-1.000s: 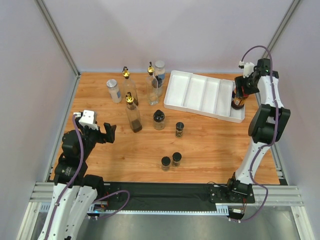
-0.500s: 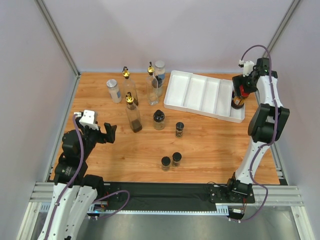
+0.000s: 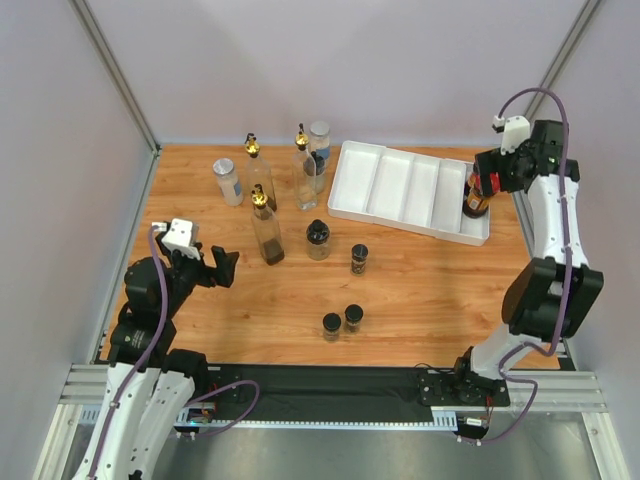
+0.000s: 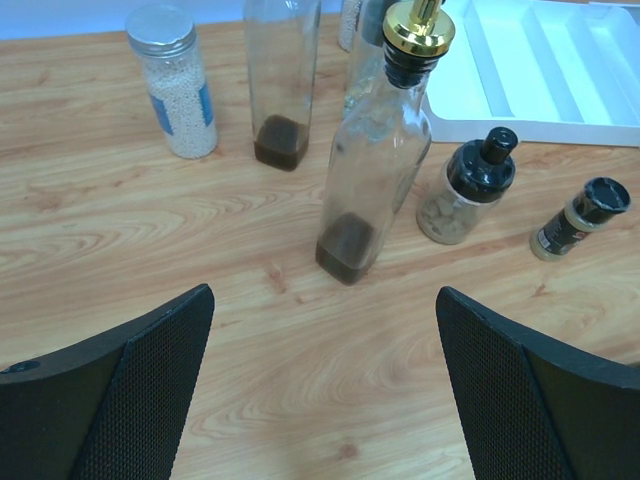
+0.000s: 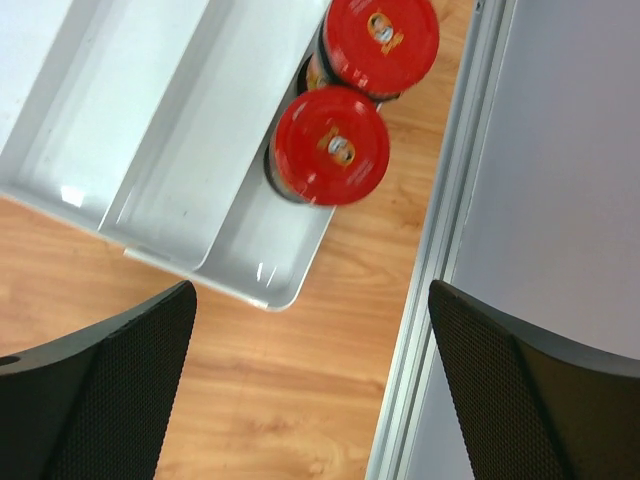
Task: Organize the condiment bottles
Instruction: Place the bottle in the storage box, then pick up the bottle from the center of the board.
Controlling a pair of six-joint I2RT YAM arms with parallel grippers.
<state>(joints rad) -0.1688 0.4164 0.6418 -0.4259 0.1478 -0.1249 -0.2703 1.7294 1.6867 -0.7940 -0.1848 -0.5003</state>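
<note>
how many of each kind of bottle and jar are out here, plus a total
gold-spouted tall bottles: 3
silver-lidded clear jars: 2
black-capped jars: 5
red-lidded jars: 2
total: 12

White divided tray [image 3: 385,186] on wooden table [image 3: 430,300]

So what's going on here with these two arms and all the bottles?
Two robot arms are sorting condiment bottles into a white tray. The right gripper hangs open above two red-lidded jars that stand in the tray's end compartment. The left gripper is open and empty, facing a gold-spouted bottle. The other bottles and jars stand on the table, outside the tray.
</note>
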